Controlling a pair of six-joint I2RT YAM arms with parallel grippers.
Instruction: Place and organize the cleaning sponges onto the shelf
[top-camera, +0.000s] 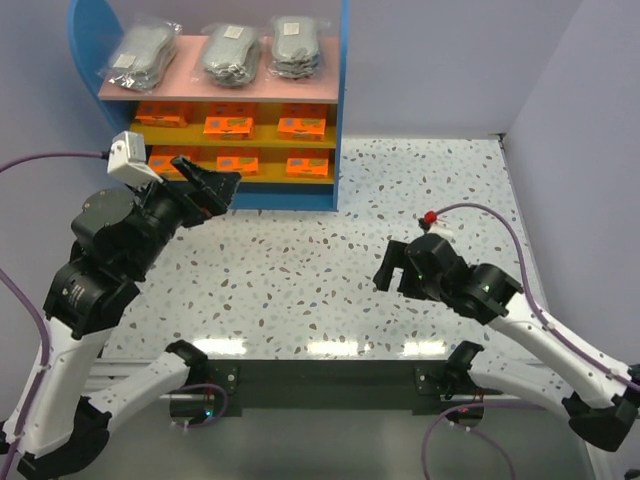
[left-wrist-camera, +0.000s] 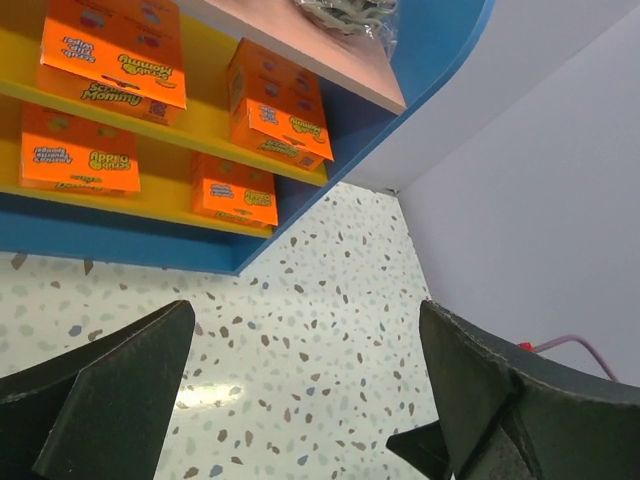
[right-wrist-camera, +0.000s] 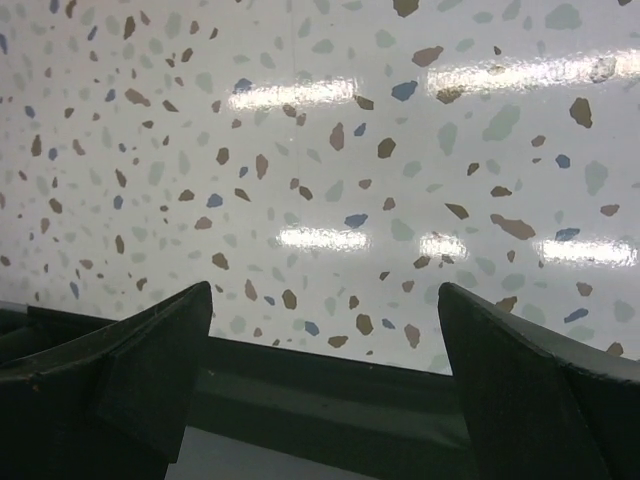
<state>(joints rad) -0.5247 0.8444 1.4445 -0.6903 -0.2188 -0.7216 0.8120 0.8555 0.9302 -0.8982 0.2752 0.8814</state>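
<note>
The shelf stands at the back left, blue-framed with a pink top board. Three grey bagged sponge bundles lie on the pink board. Six orange sponge packs sit three to each yellow shelf; several show in the left wrist view. My left gripper is open and empty, just in front of the lower shelf's left part; its fingers frame bare tabletop. My right gripper is open and empty, low over the table at the right, pointing toward the near edge.
The speckled white table stretches right of the shelf to the grey walls. The dark rail of the near table edge lies a little way from my right gripper. Purple cables trail from both arms.
</note>
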